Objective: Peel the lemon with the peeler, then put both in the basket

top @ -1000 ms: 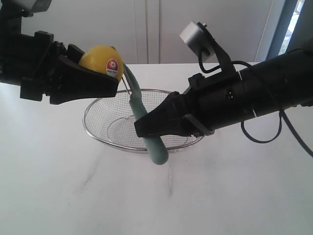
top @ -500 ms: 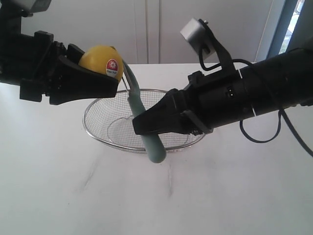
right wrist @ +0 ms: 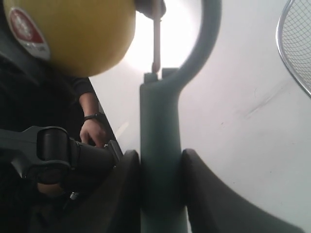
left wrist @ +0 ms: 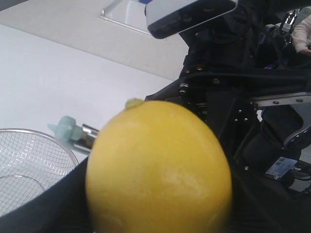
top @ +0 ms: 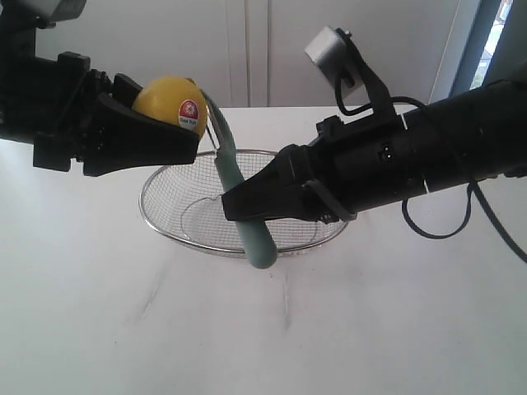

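The yellow lemon [top: 169, 102] with its red-and-white sticker hangs above the table, and my left gripper [top: 177, 123] is shut on it. It fills the left wrist view as the lemon [left wrist: 158, 167]. My right gripper [top: 239, 206] is shut on the teal handle of the peeler [top: 247, 214], whose loop head reaches up against the lemon's right side. The right wrist view has the peeler [right wrist: 160, 141] clamped between both fingers [right wrist: 124, 189], with its blade next to the lemon [right wrist: 73, 34]. The wire mesh basket [top: 165, 218] sits on the white table below both grippers.
The white table [top: 123, 329] spreads around the basket. A white wall and a window edge stand behind. A person's hand [right wrist: 95, 131] shows in the right wrist view, beyond the left arm.
My right gripper and the peeler have shifted slightly up along the lemon. The left gripper and the lemon have stayed still.
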Robot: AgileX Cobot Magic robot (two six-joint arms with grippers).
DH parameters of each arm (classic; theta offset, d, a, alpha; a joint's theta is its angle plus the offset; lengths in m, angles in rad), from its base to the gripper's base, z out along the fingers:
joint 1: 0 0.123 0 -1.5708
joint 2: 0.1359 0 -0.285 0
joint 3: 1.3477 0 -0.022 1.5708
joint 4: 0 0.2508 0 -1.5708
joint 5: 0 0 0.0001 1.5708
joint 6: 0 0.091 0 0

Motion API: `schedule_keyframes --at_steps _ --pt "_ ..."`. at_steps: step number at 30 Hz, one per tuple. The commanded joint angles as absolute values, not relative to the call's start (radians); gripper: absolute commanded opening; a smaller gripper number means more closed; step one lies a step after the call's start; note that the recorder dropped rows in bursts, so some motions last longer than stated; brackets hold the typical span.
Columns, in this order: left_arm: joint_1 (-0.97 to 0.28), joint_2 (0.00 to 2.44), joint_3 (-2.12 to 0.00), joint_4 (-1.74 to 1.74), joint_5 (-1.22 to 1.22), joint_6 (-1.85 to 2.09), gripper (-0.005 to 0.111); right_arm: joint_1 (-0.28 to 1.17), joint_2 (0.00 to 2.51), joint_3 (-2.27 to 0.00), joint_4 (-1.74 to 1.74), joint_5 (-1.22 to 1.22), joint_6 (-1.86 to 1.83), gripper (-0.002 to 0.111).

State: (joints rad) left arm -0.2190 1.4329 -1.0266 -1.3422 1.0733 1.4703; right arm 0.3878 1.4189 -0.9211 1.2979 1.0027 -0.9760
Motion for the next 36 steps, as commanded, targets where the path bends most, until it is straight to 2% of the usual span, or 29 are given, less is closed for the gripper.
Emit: schedule_keyframes --at_steps 1,17,29,36 --pt "-0.223 1.419 -1.024 -1.377 1.094 1.474 0.000 0.389 1.394 -0.917 1.312 0.991 -0.987 0.000" --pt "-0.223 1.419 -1.024 -1.378 1.092 1.474 0.000 0.389 1.307 -0.917 1.308 0.962 -1.017 0.000" --pt "-0.223 1.419 -1.024 -1.378 1.096 1.474 0.000 0.389 1.357 -0.877 1.314 0.926 -1.017 0.000" --pt "-0.223 1.419 -1.024 -1.378 1.096 1.474 0.000 0.389 1.388 -0.849 1.365 0.992 -1.055 0.000"
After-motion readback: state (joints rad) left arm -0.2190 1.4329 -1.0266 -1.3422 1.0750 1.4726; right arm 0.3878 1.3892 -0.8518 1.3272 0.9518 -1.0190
